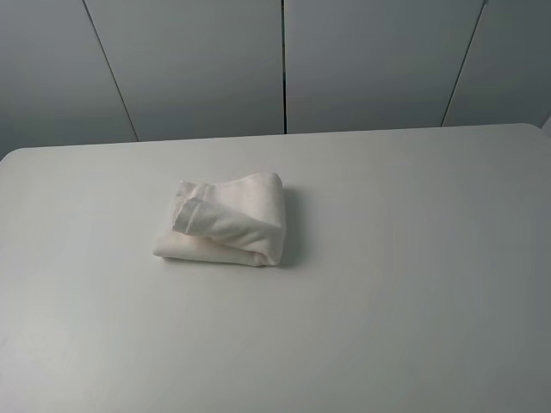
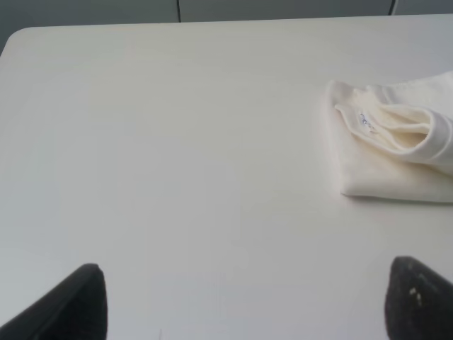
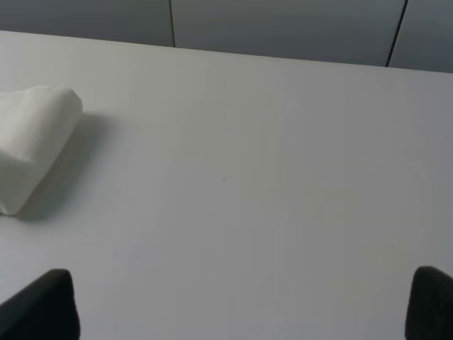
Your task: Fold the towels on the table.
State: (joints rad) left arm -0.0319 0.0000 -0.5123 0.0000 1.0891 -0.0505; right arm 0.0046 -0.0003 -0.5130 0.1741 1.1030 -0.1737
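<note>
The towel [image 1: 228, 219] looks soft and limp, best pinched at its banded edge, while left gripper [image 2: 241, 301] and right gripper [image 3: 241, 304] stand spread and empty.

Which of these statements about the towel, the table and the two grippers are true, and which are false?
1. The towel lies in a folded bundle on the table. True.
2. The left gripper holds a corner of the towel. False: its fingertips stand wide apart over bare table, away from the towel.
3. A small label shows on the towel in the left wrist view. True.
4. The right gripper is shut. False: its fingertips are far apart with nothing between them.
5. A second towel lies spread flat on the table. False: only the one bundle is in view.
</note>
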